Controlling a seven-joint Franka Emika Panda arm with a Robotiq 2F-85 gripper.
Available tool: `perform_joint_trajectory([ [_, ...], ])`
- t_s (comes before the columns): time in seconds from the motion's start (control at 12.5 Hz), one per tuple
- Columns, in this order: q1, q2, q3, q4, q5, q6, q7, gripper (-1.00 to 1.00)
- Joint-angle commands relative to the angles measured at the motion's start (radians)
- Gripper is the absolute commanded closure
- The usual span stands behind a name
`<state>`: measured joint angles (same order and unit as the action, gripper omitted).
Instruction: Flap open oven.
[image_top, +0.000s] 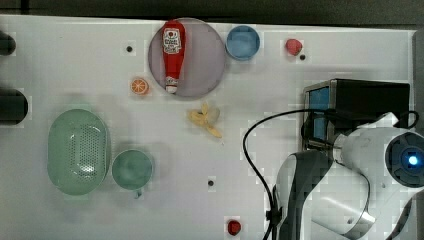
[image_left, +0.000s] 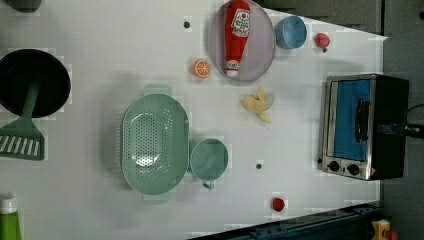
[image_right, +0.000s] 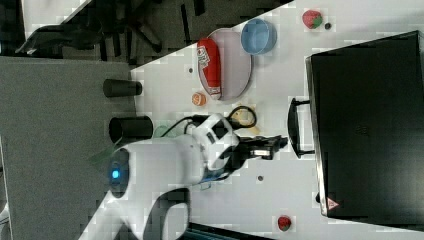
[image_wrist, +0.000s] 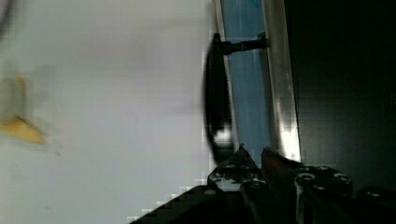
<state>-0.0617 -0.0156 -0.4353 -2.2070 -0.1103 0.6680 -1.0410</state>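
Observation:
The oven (image_left: 365, 125) stands at the left view's right, its blue glass door (image_left: 350, 120) flat against the silver frame and its dark bar handle (image_left: 361, 120) facing the table. In the right view the oven's black top (image_right: 370, 125) is at the right, with the handle (image_right: 295, 127) sticking out toward the table. My gripper (image_right: 277, 142) sits just beside the lower end of that handle. In the wrist view my gripper (image_wrist: 254, 156) has its fingertips (image_wrist: 240, 156) a narrow gap apart with nothing between them, right next to the handle (image_wrist: 217, 107) and the glass (image_wrist: 247, 70).
A ketchup bottle (image_top: 173, 52) lies on a grey plate (image_top: 202, 60), next to a blue bowl (image_top: 243, 42). A banana peel (image_top: 205, 119), an orange slice (image_top: 139, 86), a green colander (image_top: 78, 151) and a green cup (image_top: 131, 169) lie on the white table (image_top: 60, 60). My arm (image_top: 350, 170) overhangs the oven's front.

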Motion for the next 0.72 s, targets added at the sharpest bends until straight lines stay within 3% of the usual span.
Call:
perform_joint_trajectory([
  [0.08, 0.000, 0.036, -0.017, 0.005, 0.003, 0.078, -0.171, 0.65],
  [0.72, 0.003, 0.167, 0.004, 0.001, 0.006, 0.138, -0.167, 0.65],
])
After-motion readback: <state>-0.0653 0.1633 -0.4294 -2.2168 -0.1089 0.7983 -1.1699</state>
